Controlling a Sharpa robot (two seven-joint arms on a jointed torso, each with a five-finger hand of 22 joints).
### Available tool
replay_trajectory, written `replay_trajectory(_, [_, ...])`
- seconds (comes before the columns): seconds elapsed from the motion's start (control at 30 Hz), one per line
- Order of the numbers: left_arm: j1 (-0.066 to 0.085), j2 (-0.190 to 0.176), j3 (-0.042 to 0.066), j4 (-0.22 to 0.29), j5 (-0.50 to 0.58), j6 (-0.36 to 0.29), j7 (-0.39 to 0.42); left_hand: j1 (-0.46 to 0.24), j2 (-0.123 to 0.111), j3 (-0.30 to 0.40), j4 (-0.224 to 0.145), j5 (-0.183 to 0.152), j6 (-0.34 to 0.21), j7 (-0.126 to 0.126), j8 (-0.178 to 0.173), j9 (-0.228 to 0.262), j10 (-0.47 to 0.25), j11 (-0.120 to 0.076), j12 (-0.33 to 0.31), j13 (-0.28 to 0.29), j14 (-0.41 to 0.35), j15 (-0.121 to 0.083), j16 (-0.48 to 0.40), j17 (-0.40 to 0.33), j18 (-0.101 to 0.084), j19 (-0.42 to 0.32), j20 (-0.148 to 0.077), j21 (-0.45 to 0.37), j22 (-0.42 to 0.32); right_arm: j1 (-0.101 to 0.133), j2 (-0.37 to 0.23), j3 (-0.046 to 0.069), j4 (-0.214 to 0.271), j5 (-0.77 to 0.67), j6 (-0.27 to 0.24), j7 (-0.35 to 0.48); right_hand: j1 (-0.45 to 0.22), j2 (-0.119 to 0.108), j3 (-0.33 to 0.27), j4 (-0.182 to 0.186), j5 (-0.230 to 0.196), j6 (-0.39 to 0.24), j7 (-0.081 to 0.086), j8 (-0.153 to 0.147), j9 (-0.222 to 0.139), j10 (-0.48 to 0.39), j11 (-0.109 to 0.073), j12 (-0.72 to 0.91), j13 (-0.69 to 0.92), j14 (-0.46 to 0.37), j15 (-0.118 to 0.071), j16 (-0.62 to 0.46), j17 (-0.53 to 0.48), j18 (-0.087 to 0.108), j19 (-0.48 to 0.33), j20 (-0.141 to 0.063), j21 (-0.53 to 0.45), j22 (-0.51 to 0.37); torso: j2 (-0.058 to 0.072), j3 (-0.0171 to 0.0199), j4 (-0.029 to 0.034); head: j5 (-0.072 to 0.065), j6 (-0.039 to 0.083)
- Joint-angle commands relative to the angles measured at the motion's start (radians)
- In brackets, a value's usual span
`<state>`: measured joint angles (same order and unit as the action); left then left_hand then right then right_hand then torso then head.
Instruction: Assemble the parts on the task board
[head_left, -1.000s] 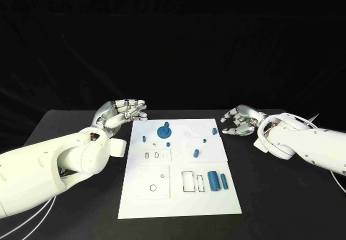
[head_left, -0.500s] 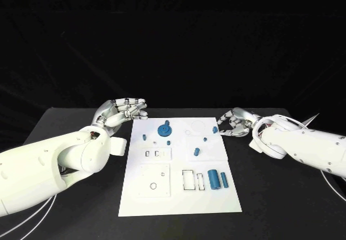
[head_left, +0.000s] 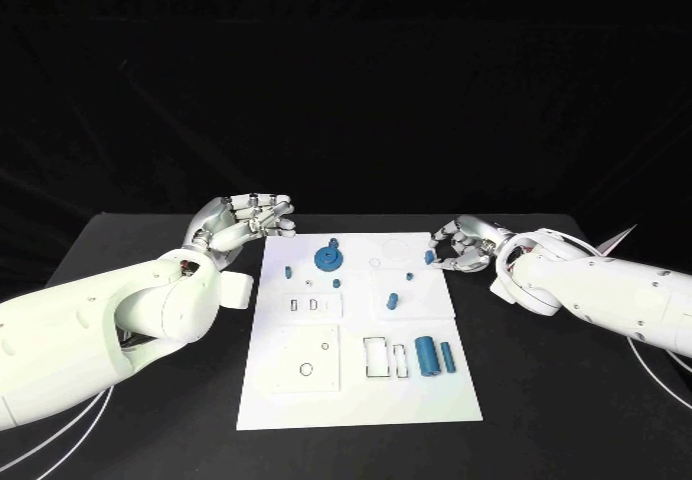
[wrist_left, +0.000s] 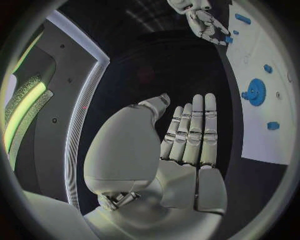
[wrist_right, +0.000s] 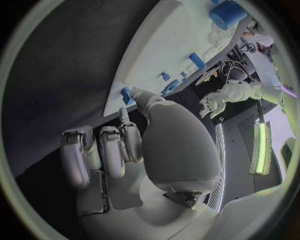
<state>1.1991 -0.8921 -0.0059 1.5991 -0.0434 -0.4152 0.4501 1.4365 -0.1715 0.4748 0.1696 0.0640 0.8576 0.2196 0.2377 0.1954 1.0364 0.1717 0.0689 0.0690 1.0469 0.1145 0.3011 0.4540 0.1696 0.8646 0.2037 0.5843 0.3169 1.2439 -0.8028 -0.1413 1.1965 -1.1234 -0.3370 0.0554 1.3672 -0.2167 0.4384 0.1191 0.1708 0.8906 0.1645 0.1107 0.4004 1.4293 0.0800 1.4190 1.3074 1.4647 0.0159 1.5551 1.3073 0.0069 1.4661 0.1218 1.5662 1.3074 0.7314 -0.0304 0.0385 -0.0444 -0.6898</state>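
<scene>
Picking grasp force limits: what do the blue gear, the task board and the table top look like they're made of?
Blue gear: looks like matte moulded or printed plastic, with uniform colour and no metallic glint.
Task board: white, rigid, flat plate, probably plastic or painted sheet; even matte surface with cut-out slots.
Table: black and non-reflective; could be a mat or a coated top, cannot tell which.
</scene>
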Motion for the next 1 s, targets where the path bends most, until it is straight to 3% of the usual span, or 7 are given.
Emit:
replay_trajectory(0.03, [0.0,0.002,0.001,0.001,0.003,0.02,0.009,-0.011,0.003,0.005,0.0,-0.003,-0.006,0.006,-0.004,0.002,-0.003,-0.001,-0.001,0.001,-0.006,-0.002,-0.004,0.001,0.006,-0.008,0.002,0.002,0.001,-0.002,0.006,0.0,-0.006,-0.002,-0.003,0.014,0.003,0.012,0.008,0.0,0.007,0.008,0.0,0.005,-0.001,0.011,0.0,0.006,0.133,0.099,-0.009,0.007,0.231,-0.007,0.105,-0.01,0.005,0.263,-0.001,-0.0004,0.0003,0.001,-0.002])
replay_trajectory(0.4, [0.0,0.002,0.001,0.0,0.003,0.02,0.007,-0.011,0.003,0.005,-0.001,-0.003,-0.006,0.006,-0.004,0.002,-0.003,-0.001,-0.001,0.001,-0.005,-0.002,-0.005,0.002,0.007,-0.009,0.002,0.003,0.002,-0.004,0.019,0.0,-0.018,-0.001,0.0,0.013,0.001,0.036,0.04,-0.006,0.0,0.041,-0.007,0.018,-0.002,0.019,-0.006,0.014,0.139,0.099,-0.014,0.007,0.232,-0.007,0.105,-0.014,0.005,0.263,-0.002,-0.0004,-0.0002,0.002,-0.003])
replay_trajectory(1.0, [0.0,0.003,0.001,-0.002,0.003,0.019,0.005,-0.012,0.003,0.006,-0.001,-0.003,-0.006,0.006,-0.004,0.002,-0.003,-0.001,-0.001,0.001,-0.005,-0.002,-0.005,0.003,0.007,-0.009,0.002,0.005,0.002,-0.009,0.032,0.0,-0.029,-0.008,0.02,0.0,0.0,0.034,0.048,-0.013,-0.011,0.047,-0.009,0.019,-0.003,0.022,-0.008,0.018,0.143,0.099,-0.016,0.007,0.233,-0.007,0.105,-0.016,0.005,0.263,-0.002,0.0001,0.0002,0.003,-0.007])
